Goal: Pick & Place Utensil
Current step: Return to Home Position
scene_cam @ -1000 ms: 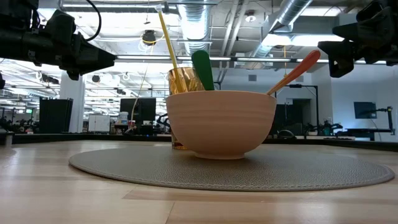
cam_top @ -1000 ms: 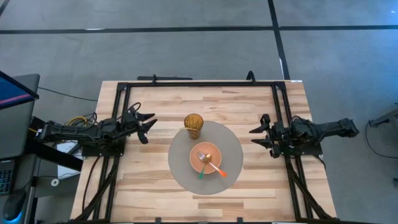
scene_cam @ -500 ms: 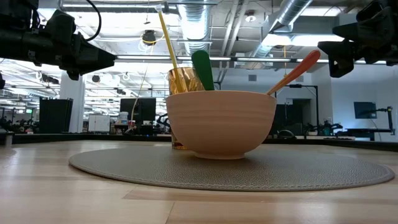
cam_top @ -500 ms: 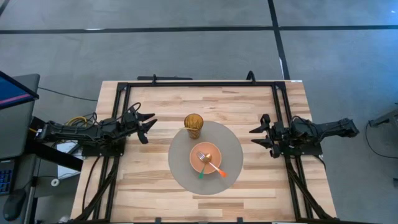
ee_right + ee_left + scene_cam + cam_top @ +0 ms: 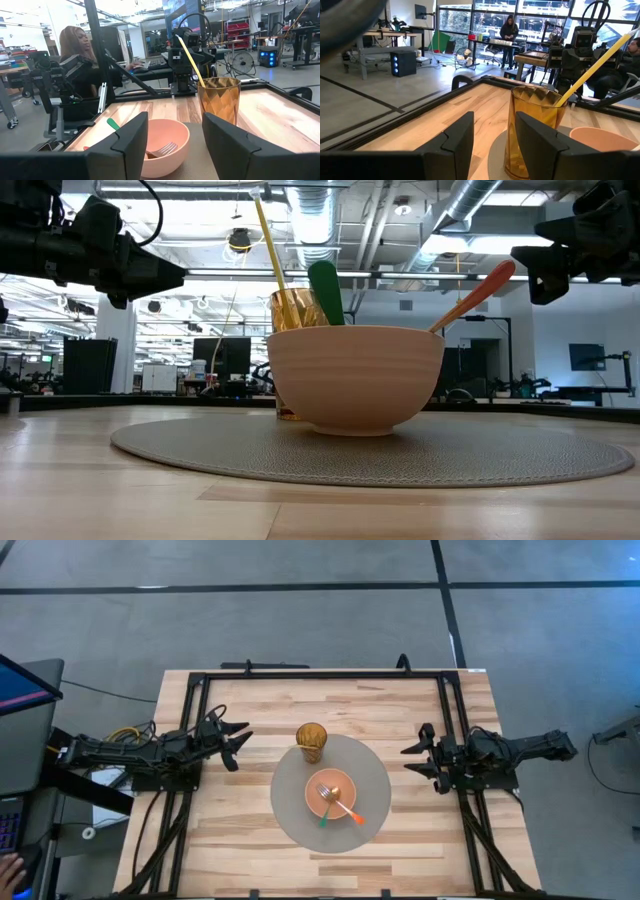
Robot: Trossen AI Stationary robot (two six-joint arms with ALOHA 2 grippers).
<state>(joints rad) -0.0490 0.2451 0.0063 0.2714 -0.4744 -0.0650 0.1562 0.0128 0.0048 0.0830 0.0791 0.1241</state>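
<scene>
A pink bowl (image 5: 336,799) sits on a round grey mat (image 5: 375,780) at the table's middle. Two utensils lie in it, one with a green handle (image 5: 325,819), one with an orange handle (image 5: 352,815); their handles lean on the rim. An amber cup (image 5: 311,741) with a yellow straw (image 5: 268,242) stands on the mat's far left edge. My left gripper (image 5: 238,744) is open and empty at the table's left. My right gripper (image 5: 418,759) is open and empty at the right.
A black metal frame (image 5: 320,674) runs around the table's edges. Bare wood lies on either side of the mat. People sit and stand at desks in the room beyond (image 5: 77,55).
</scene>
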